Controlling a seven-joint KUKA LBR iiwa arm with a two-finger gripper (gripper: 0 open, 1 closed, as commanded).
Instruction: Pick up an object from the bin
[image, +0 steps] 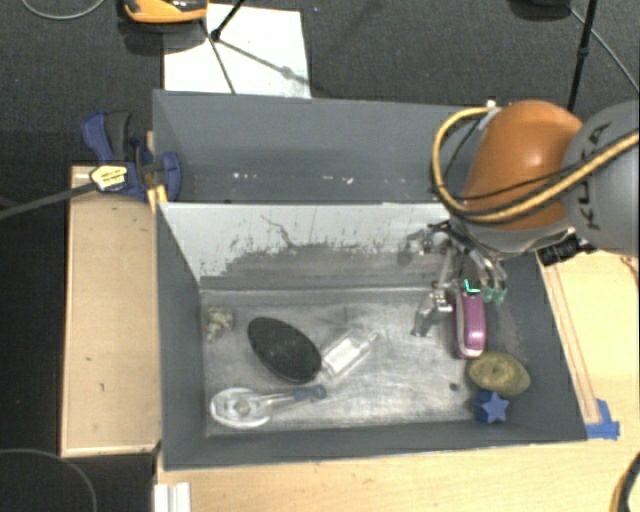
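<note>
At right end of bin (300, 250), gripper (450, 316) down beside purple oblong item (471, 327), open-or-closed untellable, nothing clearly lifted, pick pending.

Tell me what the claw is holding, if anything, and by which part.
Cannot tell. The claw is at the upper end of the purple oblong thing on the bin's right side, but no hold shows clearly.

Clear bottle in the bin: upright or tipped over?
Tipped. The clear bottle lies flat on its side beside the black oval.
</note>
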